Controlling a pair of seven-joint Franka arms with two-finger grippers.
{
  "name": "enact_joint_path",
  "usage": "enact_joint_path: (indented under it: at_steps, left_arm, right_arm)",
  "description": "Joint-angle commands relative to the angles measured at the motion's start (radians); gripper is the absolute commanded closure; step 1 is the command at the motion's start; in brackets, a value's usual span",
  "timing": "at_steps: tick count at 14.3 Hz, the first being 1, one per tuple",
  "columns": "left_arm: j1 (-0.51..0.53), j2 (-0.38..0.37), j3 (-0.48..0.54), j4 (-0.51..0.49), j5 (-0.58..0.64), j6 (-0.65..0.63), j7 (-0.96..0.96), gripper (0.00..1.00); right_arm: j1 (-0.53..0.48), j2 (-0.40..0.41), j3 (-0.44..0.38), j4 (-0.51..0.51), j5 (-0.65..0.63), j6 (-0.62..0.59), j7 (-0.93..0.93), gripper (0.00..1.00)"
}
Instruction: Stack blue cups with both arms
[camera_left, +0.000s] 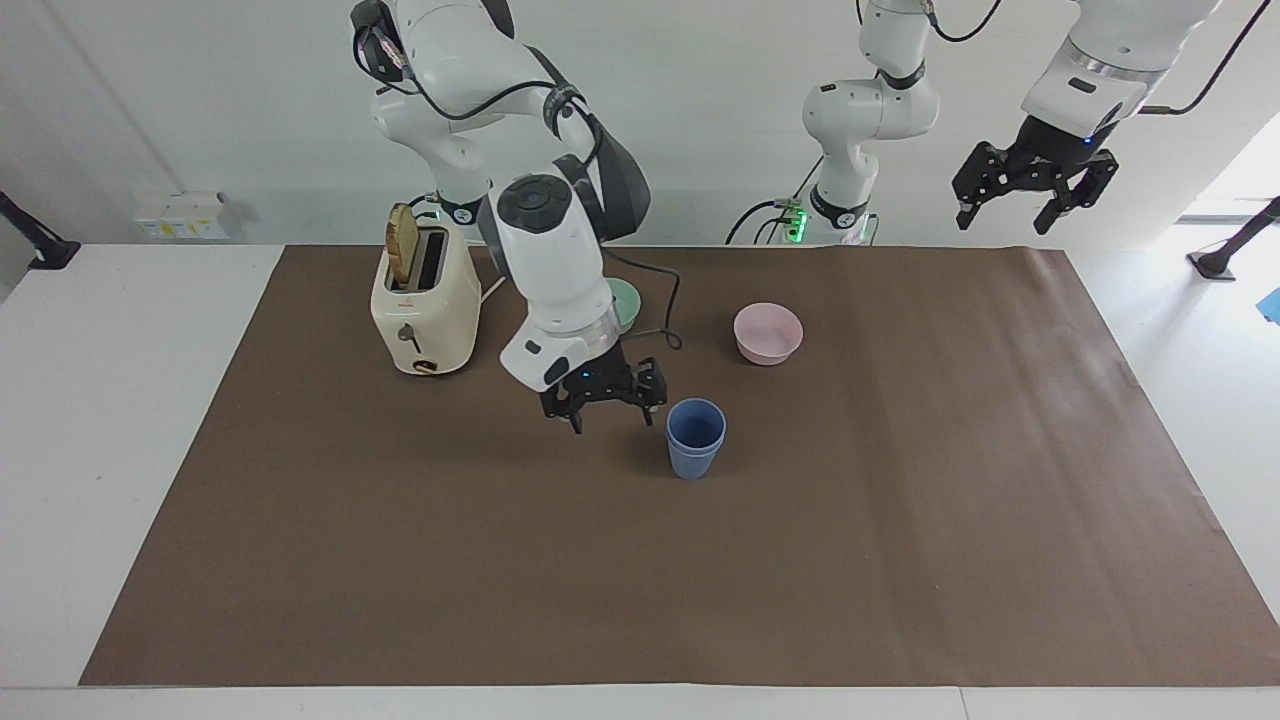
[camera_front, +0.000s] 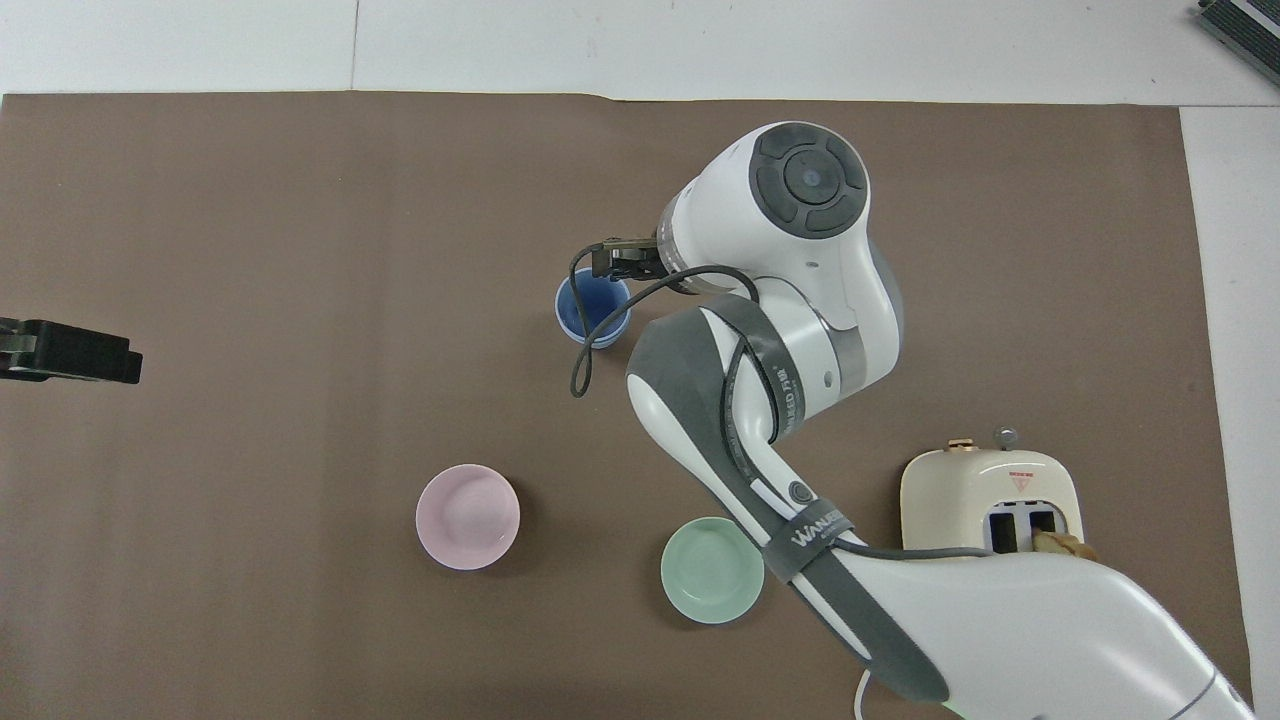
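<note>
Brown paper covers the tabletop, where the two matte periwinkle-blue plastic cups (camera_left: 696, 437) stand nested mid-table. Right hand (camera_left: 604, 397), fingers apart and empty, hovers just beside them; left hand (camera_left: 1034, 184), open, waits raised. Stacking looks done; next, retreat clear.

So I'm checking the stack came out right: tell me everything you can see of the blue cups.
The blue cups are matte periwinkle tumblers, tapered, handleless, plastic-looking. One sits nested inside the other, upright and open-mouthed, on the brown mat, farther from the robots than the pink bowl. Nothing touches them; the right end effector hangs open beside them.
</note>
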Motion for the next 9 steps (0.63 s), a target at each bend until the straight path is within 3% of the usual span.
enact_joint_path:
  at_steps: [1,9]
  left_arm:
    - [0.017,-0.015,-0.007,-0.007,-0.008,-0.010,0.010,0.00]
    - [0.017,-0.015,-0.007,-0.007,-0.008,-0.010,0.012,0.00]
  right_arm:
    - [-0.077,-0.064,0.008,-0.003,-0.023,-0.085,-0.047,0.00]
    - [-0.220,-0.183,0.008,0.014,-0.094,-0.303,-0.219,0.00]
